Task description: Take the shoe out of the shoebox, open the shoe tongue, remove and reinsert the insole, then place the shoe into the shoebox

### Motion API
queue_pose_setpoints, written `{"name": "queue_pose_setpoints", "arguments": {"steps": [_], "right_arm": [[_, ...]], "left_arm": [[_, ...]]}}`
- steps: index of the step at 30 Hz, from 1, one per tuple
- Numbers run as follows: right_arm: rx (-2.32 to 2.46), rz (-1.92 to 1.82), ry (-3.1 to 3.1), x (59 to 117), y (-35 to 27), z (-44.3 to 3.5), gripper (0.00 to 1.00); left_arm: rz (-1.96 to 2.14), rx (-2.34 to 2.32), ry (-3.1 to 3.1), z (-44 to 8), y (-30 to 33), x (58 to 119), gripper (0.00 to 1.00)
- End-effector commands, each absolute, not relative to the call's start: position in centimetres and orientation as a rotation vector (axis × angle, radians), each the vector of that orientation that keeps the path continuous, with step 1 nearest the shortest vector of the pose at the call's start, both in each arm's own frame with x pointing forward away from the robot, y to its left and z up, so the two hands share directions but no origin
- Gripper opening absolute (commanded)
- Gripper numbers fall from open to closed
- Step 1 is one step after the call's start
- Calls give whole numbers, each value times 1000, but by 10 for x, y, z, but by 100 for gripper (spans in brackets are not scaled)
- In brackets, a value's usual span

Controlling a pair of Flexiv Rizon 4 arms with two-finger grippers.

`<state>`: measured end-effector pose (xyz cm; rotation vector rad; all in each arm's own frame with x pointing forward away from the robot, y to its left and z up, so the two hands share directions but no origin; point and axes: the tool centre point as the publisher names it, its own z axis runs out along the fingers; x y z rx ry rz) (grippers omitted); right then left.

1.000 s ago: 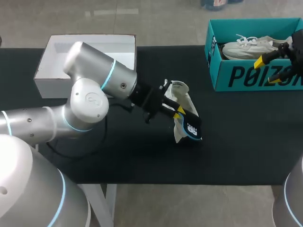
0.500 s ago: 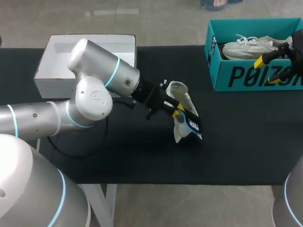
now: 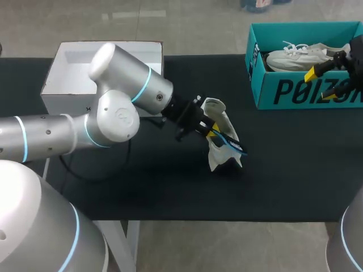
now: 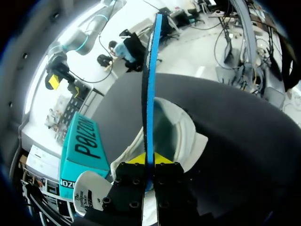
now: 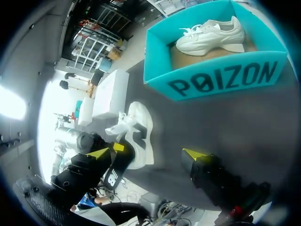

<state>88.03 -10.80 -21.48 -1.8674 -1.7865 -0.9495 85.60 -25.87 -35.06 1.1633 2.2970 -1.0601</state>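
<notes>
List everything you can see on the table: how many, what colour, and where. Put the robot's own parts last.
table: one, black, under everything.
white box: one, white, open, far left of the table.
teal shoebox: one, teal, open, far right of the table.
boxed shoe: one, white, inside the teal shoebox.
loose shoe: one, white, mid-table.
insole: one, black with a blue edge, at the loose shoe.
left gripper: one, black with yellow tips, shut on the insole.
right gripper: one, black with yellow tips, open, by the teal shoebox.
</notes>
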Motion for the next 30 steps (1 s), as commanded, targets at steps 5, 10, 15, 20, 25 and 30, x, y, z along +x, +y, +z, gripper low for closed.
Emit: {"name": "queue_pose_setpoints", "arguments": {"steps": [5, 10, 15, 20, 25, 30], "right_arm": [[-1870, -947, -1788, 880, -108, -215, 100], [-1870, -947, -1788, 880, -108, -215, 100], [-1870, -947, -1788, 880, -108, -215, 100], [-1870, -947, -1788, 880, -108, -215, 100], [-1870, -947, -1788, 880, -108, -215, 100], [-1870, -947, -1788, 880, -108, -215, 100]], "left_arm": [[-1086, 1205, 2271, -327, -258, 833, 98], [-1117, 1219, 2248, -318, -261, 821, 60], [-1101, 1263, 2238, -320, -265, 812, 0], [-1042, 1300, 2232, -331, -269, 814, 0], [-917, 1337, 2218, -341, -268, 824, 0], [-839, 1325, 2224, -349, -267, 838, 0]]}}
